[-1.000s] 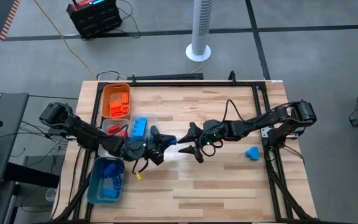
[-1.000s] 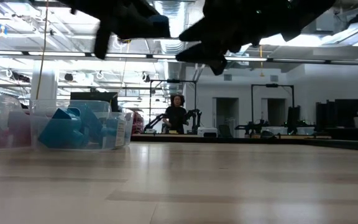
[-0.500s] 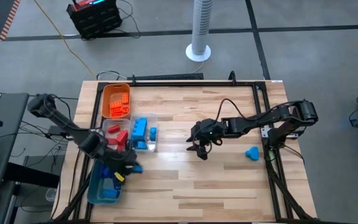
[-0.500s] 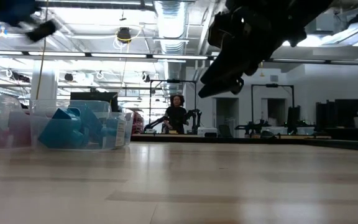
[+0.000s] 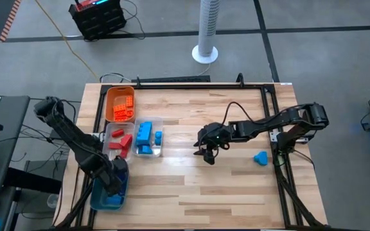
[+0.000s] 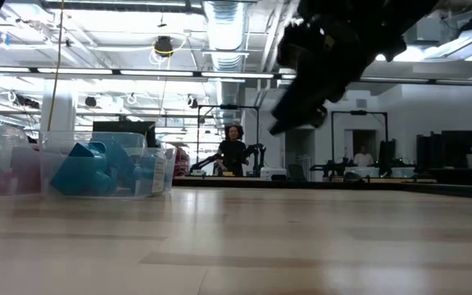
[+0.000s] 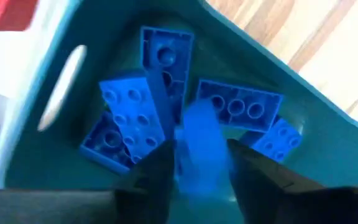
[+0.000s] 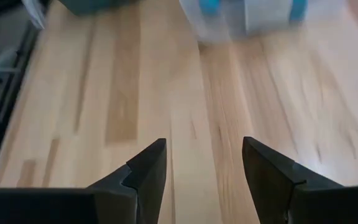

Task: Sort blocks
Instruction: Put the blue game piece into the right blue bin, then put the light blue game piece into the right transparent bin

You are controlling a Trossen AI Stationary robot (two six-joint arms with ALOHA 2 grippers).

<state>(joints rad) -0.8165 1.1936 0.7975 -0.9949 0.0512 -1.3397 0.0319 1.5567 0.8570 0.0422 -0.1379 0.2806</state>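
Blue blocks (image 7: 129, 118) lie heaped in the teal tray (image 5: 99, 190) at the front left corner of the desk (image 5: 191, 192); the left tool (image 7: 199, 163) hangs just above that heap, its fingers (image 7: 148, 171) slightly apart with a blurred blue block (image 7: 199, 146) between them, apparently being let go, though whether it is free of the fingers cannot be told; to do this drop well, the tool should open fully while centred over the tray, then rise straight up so that nothing is dragged over the rim. Along the left edge, behind the teal tray, one clear tray (image 5: 133, 136) holds red blocks (image 5: 118, 138) and another beside it more blue ones, and an orange tray (image 5: 120, 104) near the back left corner holds orange blocks (image 5: 123, 108). One blue block (image 5: 260, 157) sits alone near the right edge, probably next to be sorted. The right tool (image 5: 207, 153) hovers over the middle of the desk, half open and empty.
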